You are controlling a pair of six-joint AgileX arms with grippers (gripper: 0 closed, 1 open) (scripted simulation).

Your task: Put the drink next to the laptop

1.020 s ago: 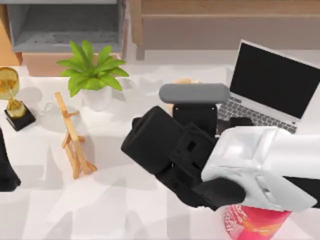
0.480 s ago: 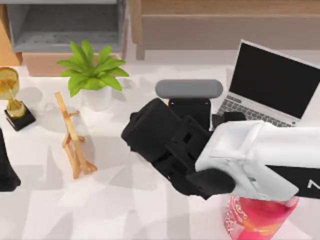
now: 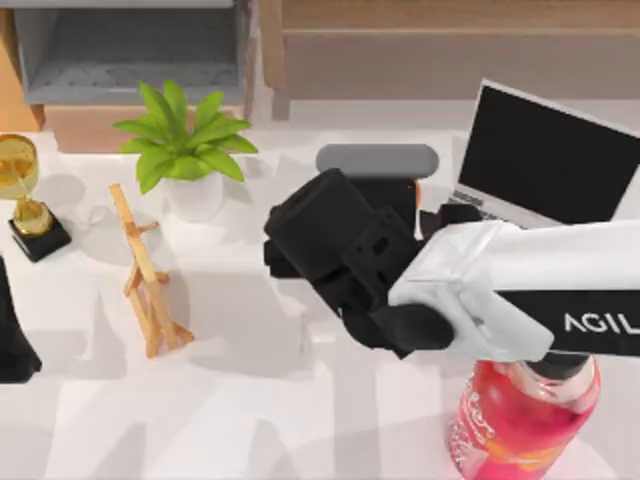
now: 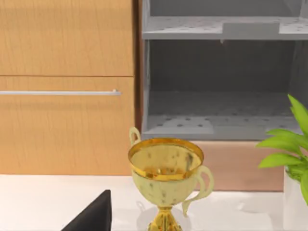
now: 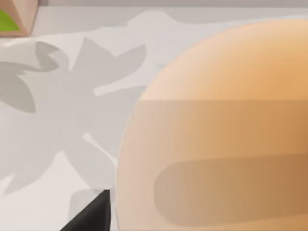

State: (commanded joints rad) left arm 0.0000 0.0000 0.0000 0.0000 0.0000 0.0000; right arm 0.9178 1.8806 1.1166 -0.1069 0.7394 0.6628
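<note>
The drink looms orange-beige and very close in the right wrist view, its domed top rounded above a straight band. In the top view my right arm hides nearly all of it. My right gripper reaches over the table's middle toward the back, just left of the laptop, which stands open with a black screen and grey keyboard. One dark finger sits just beside the cup's side, apart from it, and the gripper is open. My left gripper is parked at the table's left edge.
A pink bottle stands at the front right under my right arm. At the back left are a green potted plant, a gold trophy and a small wooden easel. A grey shelf lies behind the table.
My right arm has moved toward the back of the table, closing on the drink, of which only a sliver still peeks out past the gripper. More of the pink bottle is uncovered.
</note>
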